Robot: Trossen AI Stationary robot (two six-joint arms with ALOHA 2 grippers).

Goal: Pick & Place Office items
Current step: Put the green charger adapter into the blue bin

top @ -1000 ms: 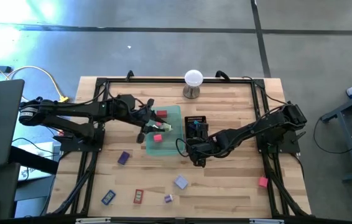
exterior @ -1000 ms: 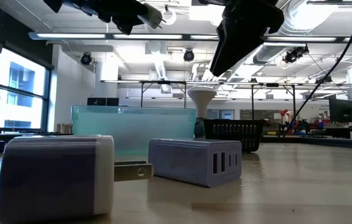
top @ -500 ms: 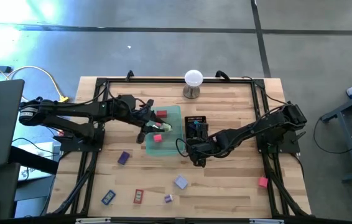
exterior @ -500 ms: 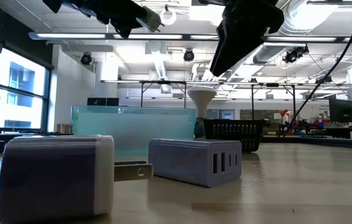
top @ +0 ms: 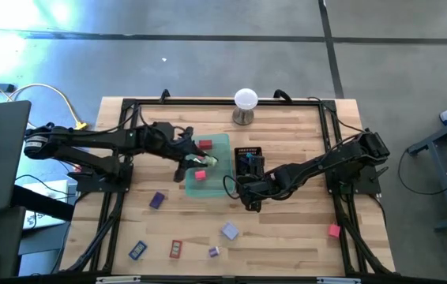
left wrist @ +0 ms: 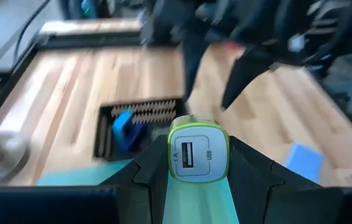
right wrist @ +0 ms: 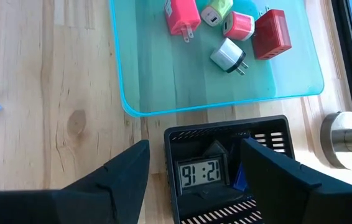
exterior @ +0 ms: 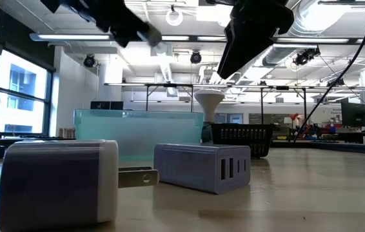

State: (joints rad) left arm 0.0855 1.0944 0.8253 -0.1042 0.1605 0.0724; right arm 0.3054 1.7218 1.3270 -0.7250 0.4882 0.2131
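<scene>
The left gripper [left wrist: 198,163] is clamped on a small white USB charger with a lime-green rim [left wrist: 198,150], holding it above the translucent green plastic tray [top: 222,142], where a pink plug block [right wrist: 179,15], a pink-and-white adapter [right wrist: 238,26], a white plug [right wrist: 227,55] and a red charger block [right wrist: 272,32] already lie. The right gripper [right wrist: 194,171] hangs with its fingers apart and empty over the black mesh tray [right wrist: 269,127], which holds a small digital clock [right wrist: 202,172]. A purple charger [top: 157,199] and other office items lie scattered on the wooden table [top: 287,229]. The risks I judge: a release too near the tray's edge could let the charger bounce out, or it could strike the plugs below and scatter them.
</scene>
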